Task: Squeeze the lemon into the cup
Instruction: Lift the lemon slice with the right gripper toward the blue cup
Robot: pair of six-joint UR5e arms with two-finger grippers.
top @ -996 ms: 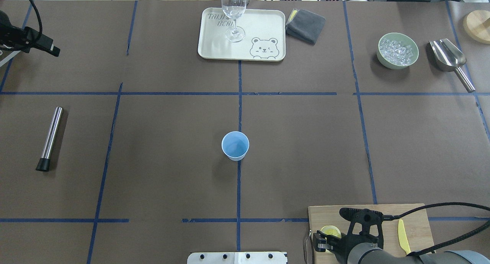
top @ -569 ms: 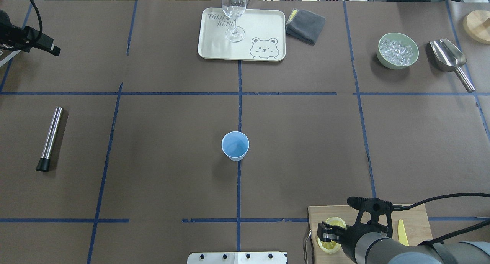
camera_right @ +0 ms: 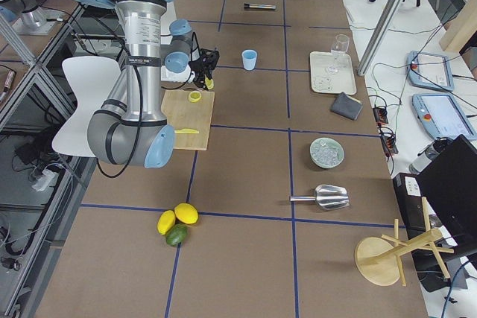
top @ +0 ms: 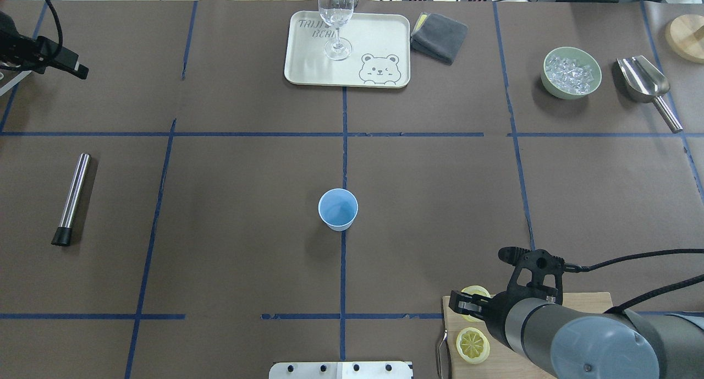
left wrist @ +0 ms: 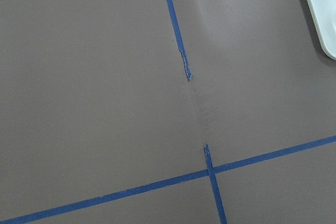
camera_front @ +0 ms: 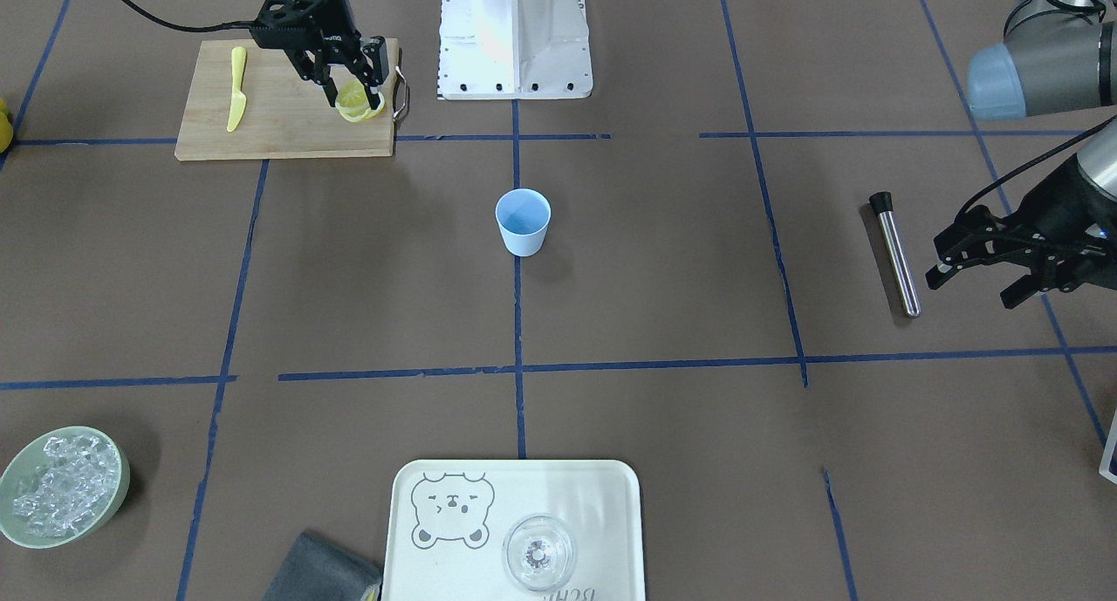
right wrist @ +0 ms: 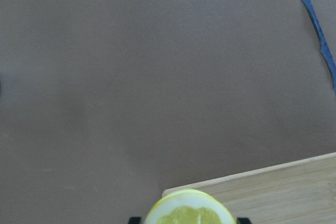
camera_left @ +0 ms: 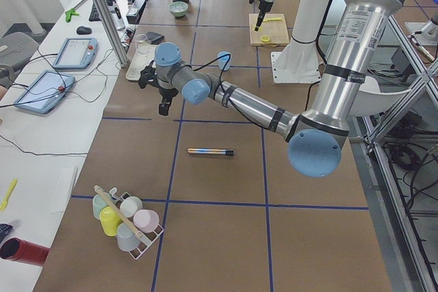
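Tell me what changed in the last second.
The right pincer, shut on a lemon slice, lifted it off the board and forward, toward the table's middle. The second slice on the board and the cup stayed put.

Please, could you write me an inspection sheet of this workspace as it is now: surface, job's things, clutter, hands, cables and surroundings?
Surface: brown table with blue tape lines; no spills seen.
Job's things: lemon slice held over the board; cup upright at centre, seems empty.
Clutter: second slice and knife on the board; tube; glass on tray; cloth; ice bowl; scoop.
Hands: right hand shut on the lemon slice; left hand open, empty, far from the cup.
Cables: black cable off the right wrist, above the table.
Surroundings: tablets on a side bench; fruit at the table end.
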